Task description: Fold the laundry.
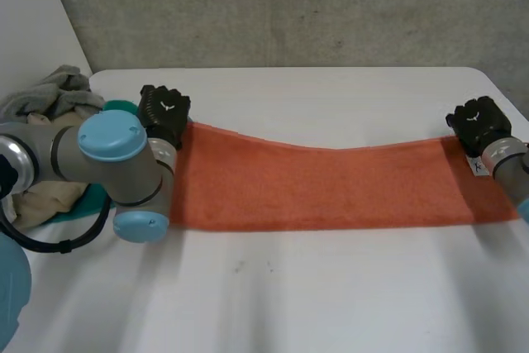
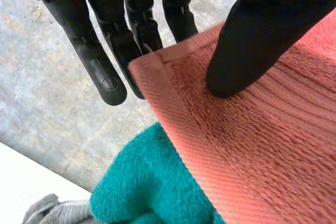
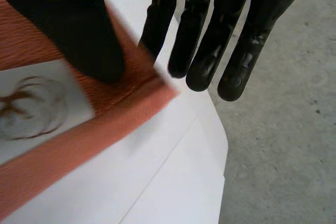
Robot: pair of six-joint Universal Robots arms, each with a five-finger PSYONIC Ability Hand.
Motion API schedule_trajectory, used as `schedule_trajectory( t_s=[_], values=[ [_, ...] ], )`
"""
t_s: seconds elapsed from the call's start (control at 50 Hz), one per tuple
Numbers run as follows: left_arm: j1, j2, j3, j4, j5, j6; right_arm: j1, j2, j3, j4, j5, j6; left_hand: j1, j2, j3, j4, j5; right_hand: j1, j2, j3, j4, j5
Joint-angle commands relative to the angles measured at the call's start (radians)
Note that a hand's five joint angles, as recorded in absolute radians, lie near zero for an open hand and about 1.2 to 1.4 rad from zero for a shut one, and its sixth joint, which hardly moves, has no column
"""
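Observation:
An orange towel [image 1: 322,188] is stretched across the white table [image 1: 331,295] between my two hands, its far edge sagging in the middle. My left hand [image 1: 164,113] holds the far left corner. In the left wrist view its thumb [image 2: 252,51] presses on top of the towel [image 2: 262,156] and its straight fingers [image 2: 100,61] lie behind the corner. My right hand [image 1: 478,121] holds the far right corner. There its thumb [image 3: 79,30] pins the towel [image 3: 79,135] beside a white label [image 3: 37,103], with the fingers [image 3: 241,51] straight beyond the edge.
A pile of laundry sits at the table's left end: a grey cloth [image 1: 50,93], a teal towel [image 2: 147,182] and a beige cloth [image 1: 41,196]. My left arm [image 1: 116,163] lies over the pile's edge. The table's right corner [image 3: 210,129] is close under my right hand.

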Motion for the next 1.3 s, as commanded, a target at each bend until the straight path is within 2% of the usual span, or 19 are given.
schedule_trajectory(
  t_s=[0.02, 0.08, 0.18, 0.3, 0.36, 0.44, 0.68, 0.7, 0.72, 0.78, 0.84, 1.0, 1.12, 1.2, 1.24, 1.26, 1.3],
  values=[
    [-0.010, 0.005, -0.015, -0.004, 0.002, 0.025, 0.012, -0.030, 0.019, -0.011, 0.022, 0.057, -0.887, -0.902, -0.906, -0.908, -0.895, -0.735, -0.892, -0.896, -0.913, -0.907],
    [-0.039, 0.018, -0.041, -0.004, 0.000, 0.019, 0.018, -0.090, 0.060, -0.008, 0.024, 0.075, -0.887, -0.902, -0.906, -0.908, -0.895, -0.735, -0.892, -0.896, -0.913, -0.907],
    [-0.054, 0.084, -0.105, -0.012, -0.012, 0.013, -0.017, -0.276, 0.217, 0.030, -0.002, 0.196, -0.887, -0.902, -0.906, -0.908, -0.895, -0.735, -0.892, -0.896, -0.913, -0.907],
    [-0.054, 0.202, -0.263, -0.013, -0.009, 0.007, -0.098, -0.442, 0.347, 0.222, -0.123, 0.239, -0.887, -0.902, -0.906, -0.908, -0.895, -0.714, -0.870, -0.875, -0.892, -0.885],
    [-0.056, 0.245, -0.343, -0.010, -0.004, -0.007, -0.178, -0.449, 0.404, 0.280, -0.165, 0.232, -0.887, -0.902, -0.906, -0.908, -0.895, -0.540, -0.697, -0.702, -0.719, -0.712],
    [-0.059, 0.274, -0.398, -0.009, -0.003, -0.033, -0.215, -0.443, 0.445, 0.274, -0.174, 0.224, -0.887, -0.902, -0.906, -0.908, -0.895, -0.502, -0.658, -0.663, -0.680, -0.673],
    [-0.059, 0.296, -0.431, -0.009, -0.004, -0.085, -0.219, -0.288, 0.444, 0.216, -0.173, 0.135, -0.887, -0.902, -0.906, -0.908, -0.895, -0.379, -0.535, -0.540, -0.557, -0.550],
    [-0.059, 0.296, -0.431, -0.010, -0.006, -0.087, -0.219, -0.279, 0.441, 0.211, -0.173, 0.132, -0.887, -0.902, -0.906, -0.908, -0.895, -0.335, -0.491, -0.496, -0.513, -0.507],
    [-0.059, 0.296, -0.432, -0.010, -0.006, -0.085, -0.219, -0.268, 0.438, 0.205, -0.174, 0.127, -0.887, -0.902, -0.906, -0.908, -0.895, -0.076, -0.232, -0.237, -0.254, -0.247],
    [-0.059, 0.298, -0.432, -0.010, -0.009, -0.087, -0.224, -0.261, 0.419, 0.195, -0.173, 0.124, -0.887, -0.902, -0.906, -0.908, -0.895, 0.485, 0.328, 0.324, 0.307, 0.313],
    [-0.059, 0.301, -0.432, -0.012, -0.010, -0.087, -0.233, -0.265, 0.413, 0.185, -0.163, 0.120, -0.887, -0.902, -0.906, -0.908, -0.895, 0.487, 0.330, 0.325, 0.308, 0.315],
    [-0.057, 0.351, -0.460, -0.015, -0.006, -0.087, -0.354, -0.350, 0.415, 0.076, -0.116, 0.095, -0.887, -0.902, -0.906, -0.908, -0.895, 0.487, 0.330, 0.325, 0.308, 0.315],
    [-0.053, 0.371, -0.478, -0.015, -0.007, -0.087, -0.411, -0.363, 0.384, 0.070, -0.108, -0.058, -0.887, -0.902, -0.906, -0.908, -0.895, 0.487, 0.330, 0.325, 0.308, 0.315],
    [-0.051, 0.374, -0.494, -0.015, -0.007, -0.087, -0.414, -0.362, 0.398, 0.090, -0.123, -0.087, -0.887, -0.902, -0.906, -0.908, -0.895, 0.487, 0.330, 0.325, 0.308, 0.315],
    [-0.051, 0.374, -0.501, -0.015, -0.007, -0.087, -0.413, -0.363, 0.413, 0.102, -0.134, -0.078, -0.887, -0.902, -0.906, -0.908, -0.895, 0.052, -0.104, -0.109, -0.126, -0.120],
    [-0.053, 0.374, -0.506, -0.015, -0.007, -0.087, -0.413, -0.371, 0.427, 0.115, -0.149, -0.061, -0.887, -0.902, -0.906, -0.908, -0.895, -0.066, -0.223, -0.227, -0.244, -0.238],
    [-0.053, 0.376, -0.509, -0.015, -0.006, -0.087, -0.413, -0.374, 0.433, 0.122, -0.169, -0.040, -0.887, -0.902, -0.906, -0.908, -0.895, -0.152, -0.308, -0.313, -0.330, -0.324]
  ],
)
